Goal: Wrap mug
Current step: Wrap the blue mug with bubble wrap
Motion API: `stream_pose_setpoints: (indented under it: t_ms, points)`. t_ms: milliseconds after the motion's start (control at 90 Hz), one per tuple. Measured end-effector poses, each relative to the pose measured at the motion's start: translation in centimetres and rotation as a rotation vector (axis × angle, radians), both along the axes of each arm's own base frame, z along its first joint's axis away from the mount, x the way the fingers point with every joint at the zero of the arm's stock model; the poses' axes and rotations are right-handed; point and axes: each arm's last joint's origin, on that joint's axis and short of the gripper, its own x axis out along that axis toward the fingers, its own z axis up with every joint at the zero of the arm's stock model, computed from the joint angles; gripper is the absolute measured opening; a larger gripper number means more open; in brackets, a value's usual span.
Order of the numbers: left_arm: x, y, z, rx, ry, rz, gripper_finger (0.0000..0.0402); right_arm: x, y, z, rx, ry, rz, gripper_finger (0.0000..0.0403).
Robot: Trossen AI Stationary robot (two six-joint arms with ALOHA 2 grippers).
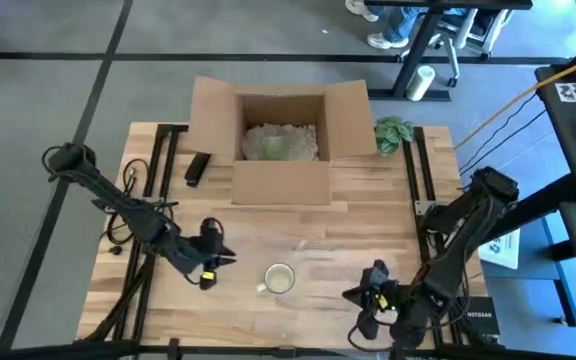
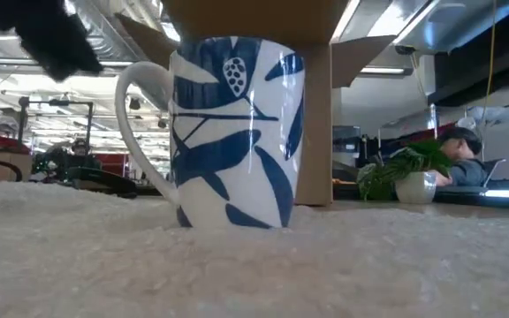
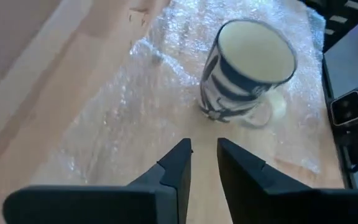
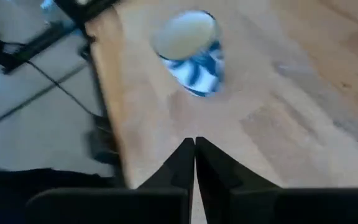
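A white mug (image 1: pixel 279 279) with blue leaves stands upright, its base on a clear sheet of bubble wrap (image 1: pixel 313 250) spread flat near the table's front edge. The mug (image 3: pixel 244 68) and the bubble wrap (image 3: pixel 135 112) also show in the left wrist view. My left gripper (image 1: pixel 226 257) hovers just left of the mug over the wrap's left part; its fingers (image 3: pixel 204 148) are a narrow gap apart with nothing between them. My right gripper (image 1: pixel 353 294) is to the mug's right, low over the table, fingers shut (image 4: pixel 195 144) and empty.
An open cardboard box (image 1: pixel 280 140) with pale filling stands at the far middle. A black bar (image 1: pixel 197 168) lies to its left, and a small green plant (image 1: pixel 393 132) sits to its right. Bare wood lies between the box and the wrap.
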Motion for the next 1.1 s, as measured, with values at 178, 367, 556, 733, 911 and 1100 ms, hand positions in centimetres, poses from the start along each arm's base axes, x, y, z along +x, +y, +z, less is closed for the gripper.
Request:
stream_pose_setpoints:
  t_ms: [178,367,556,733,911,1100]
  points:
    - [-0.9,0.6,-1.9,-0.010,-0.008,-0.008,0.0061,-1.6,3.1,-0.5,0.110,0.040,-0.031,0.0000]
    - [-1.3,0.7,-3.2,-0.035,-0.011,-0.055,0.0061,-3.9,6.0,-5.0,0.218,0.148,-0.183,0.0000]
    - [-1.6,0.9,-3.8,-0.044,-0.022,-0.067,0.0061,-5.1,6.9,-8.9,0.204,0.216,-0.335,0.0000]
    - [-1.6,0.8,-3.7,-0.044,-0.036,-0.075,0.0061,-5.1,6.0,-12.3,0.143,0.255,-0.416,0.0000]
    - [-1.5,0.8,-3.6,-0.054,-0.046,-0.074,0.0061,-4.4,3.8,-14.6,0.098,0.244,-0.467,0.0000]
    - [-1.5,0.8,-3.6,-0.061,-0.045,-0.077,0.0061,-3.3,1.6,-16.7,0.086,0.233,-0.506,0.0000]
